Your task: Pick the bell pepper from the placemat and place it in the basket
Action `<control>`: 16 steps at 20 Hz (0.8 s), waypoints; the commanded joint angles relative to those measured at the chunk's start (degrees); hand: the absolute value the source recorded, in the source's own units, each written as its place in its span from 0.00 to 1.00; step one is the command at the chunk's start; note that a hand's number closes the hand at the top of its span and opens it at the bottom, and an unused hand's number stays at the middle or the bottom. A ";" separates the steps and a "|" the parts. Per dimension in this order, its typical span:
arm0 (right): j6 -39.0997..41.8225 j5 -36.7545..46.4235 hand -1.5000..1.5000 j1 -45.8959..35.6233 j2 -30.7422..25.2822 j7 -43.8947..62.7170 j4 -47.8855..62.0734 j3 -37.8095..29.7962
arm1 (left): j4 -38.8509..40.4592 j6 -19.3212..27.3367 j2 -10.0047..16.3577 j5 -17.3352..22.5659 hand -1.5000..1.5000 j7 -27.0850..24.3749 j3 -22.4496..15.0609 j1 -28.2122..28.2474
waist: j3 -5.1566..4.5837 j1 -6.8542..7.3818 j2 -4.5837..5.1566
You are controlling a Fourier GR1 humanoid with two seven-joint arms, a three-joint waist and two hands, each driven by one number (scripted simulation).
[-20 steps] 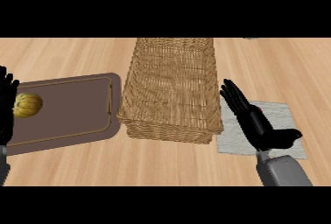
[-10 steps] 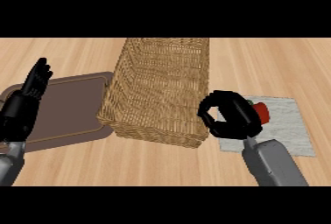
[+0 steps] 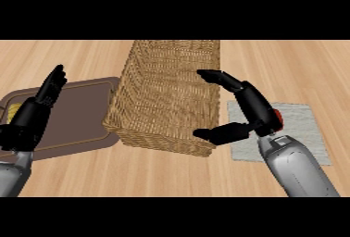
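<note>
The red bell pepper [image 3: 276,115] lies on the pale grey placemat [image 3: 304,134] at the right; only a sliver of it shows behind my right hand. My right hand [image 3: 254,107] is open, with its fingers stretched left over the right rim of the wicker basket [image 3: 167,92] and its thumb low by the basket's near right corner. Its palm faces the basket and its back is toward the pepper. Nothing shows between the fingers and thumb. My left hand [image 3: 34,115] rests open at the left, fingers up.
A brown tray [image 3: 78,115] lies left of the basket, partly under my left hand. A yellow object [image 3: 14,111] sits at the tray's left edge. The long basket runs from the middle to the counter's far side. Bare wooden counter [image 3: 171,171] lies in front.
My right hand has uncurled beside the red pepper and spread out towards the basket's right rim. The left hand has kept its pose at the left.
</note>
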 commanded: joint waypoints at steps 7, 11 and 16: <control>26.19 10.09 0.00 -18.58 -25.60 19.54 0.60 5.73 | -0.64 0.59 -1.97 -1.65 0.50 1.17 -2.17 -1.16 | -0.23 0.85 0.10; 41.22 3.97 0.00 -23.96 -27.91 23.91 1.30 8.13 | 0.65 0.66 -2.04 -2.54 0.50 -0.24 -1.66 -1.26 | -0.08 1.02 0.37; 53.51 -1.98 0.00 -30.49 -28.24 27.49 9.14 5.89 | 1.16 -1.30 -2.44 -1.73 0.50 -0.37 -0.28 -2.21 | 0.10 1.58 0.72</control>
